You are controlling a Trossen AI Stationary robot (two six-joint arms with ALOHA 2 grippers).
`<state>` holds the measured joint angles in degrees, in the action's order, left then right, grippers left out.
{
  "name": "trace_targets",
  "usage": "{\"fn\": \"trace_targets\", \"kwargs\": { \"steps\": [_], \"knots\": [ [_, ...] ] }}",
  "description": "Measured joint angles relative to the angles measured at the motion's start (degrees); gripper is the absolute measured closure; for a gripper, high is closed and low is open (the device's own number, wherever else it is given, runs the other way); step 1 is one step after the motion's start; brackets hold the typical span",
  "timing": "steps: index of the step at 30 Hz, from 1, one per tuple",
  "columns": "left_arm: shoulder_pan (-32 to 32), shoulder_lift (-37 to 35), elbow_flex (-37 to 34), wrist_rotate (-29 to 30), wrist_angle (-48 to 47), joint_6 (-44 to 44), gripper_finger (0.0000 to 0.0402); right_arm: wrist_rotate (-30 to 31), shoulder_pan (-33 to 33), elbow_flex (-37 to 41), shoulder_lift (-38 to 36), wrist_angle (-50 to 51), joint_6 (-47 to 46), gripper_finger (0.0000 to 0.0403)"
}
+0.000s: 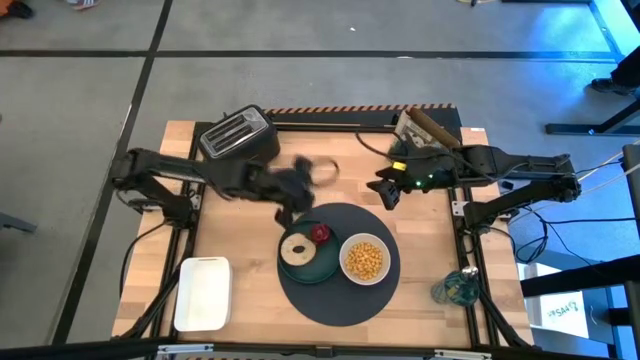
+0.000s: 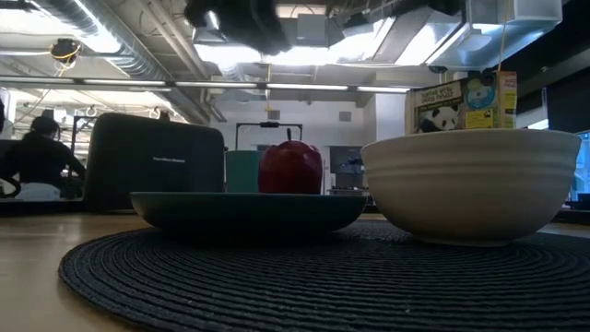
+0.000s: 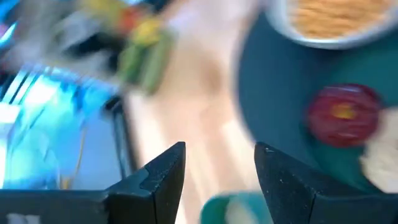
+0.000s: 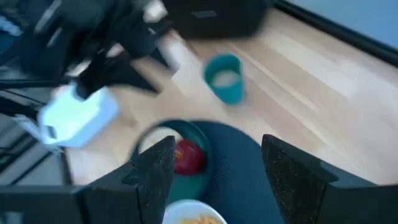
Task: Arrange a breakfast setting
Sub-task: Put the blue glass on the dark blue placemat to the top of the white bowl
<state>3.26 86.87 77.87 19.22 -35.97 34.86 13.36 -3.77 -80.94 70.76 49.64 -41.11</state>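
The dark round mat (image 1: 335, 290) lies at the table's middle. On it a teal plate (image 1: 312, 268) holds the bagel (image 1: 296, 249) and the red fruit (image 1: 320, 234). Beside it stands the white bowl (image 1: 363, 259) of yellow cereal. The small green cup (image 4: 225, 78) stands upright on the wood just beyond the mat. My left gripper (image 3: 217, 174) is open and blurred above the cup (image 3: 233, 208) and the plate's far edge, touching nothing. My right gripper (image 4: 214, 180) is open and empty, above the table to the right of the mat's far edge. The spoon is not in view.
The black toaster (image 1: 237, 134) stands at the far left. The white tray (image 1: 203, 292) lies at the near left. A cereal box (image 2: 466, 101) stands at the far right, and a glass object (image 1: 455, 288) sits at the right edge.
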Motion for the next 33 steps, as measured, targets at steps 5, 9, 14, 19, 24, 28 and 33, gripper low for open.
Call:
{"fn": "trace_targets", "kwargs": {
  "steps": [5, 9, 14, 19, 24, 28, 33],
  "knots": [
    [-6.1, -7.5, 0.0, 3.2, -0.6, -14.9, 0.0214, -2.8, 0.0, 0.0, -0.2, -10.8, 6.3, 0.0173],
    [-12.2, -10.5, 0.0, -0.3, -0.4, -28.3, 0.0214, -5.8, 0.0, 0.0, -0.2, -14.4, 10.2, 0.0173],
    [-16.6, -9.9, 0.0, -3.2, -1.0, -40.7, 0.0214, -8.4, 0.1, 0.0, 0.0, -14.3, 10.3, 0.0177],
    [-17.1, -9.7, 0.0, -4.3, -0.9, -47.4, 0.0214, -7.8, 0.0, -2.8, -1.0, 0.7, 1.4, 0.0212],
    [-18.0, -8.7, -0.2, -6.8, -0.2, -45.6, 0.0214, -5.2, -1.6, -5.7, -1.0, 17.2, -5.5, 0.0256],
    [-21.8, -3.9, -1.8, -16.1, -1.3, -46.7, 0.0214, -3.6, -3.3, -5.8, -1.3, 18.1, -7.9, 0.0278],
    [-26.0, 4.7, -2.5, -17.5, -3.4, -45.4, 0.0220, -0.5, -5.0, -5.7, -1.3, 17.4, -10.1, 0.0287]
  ]
}}
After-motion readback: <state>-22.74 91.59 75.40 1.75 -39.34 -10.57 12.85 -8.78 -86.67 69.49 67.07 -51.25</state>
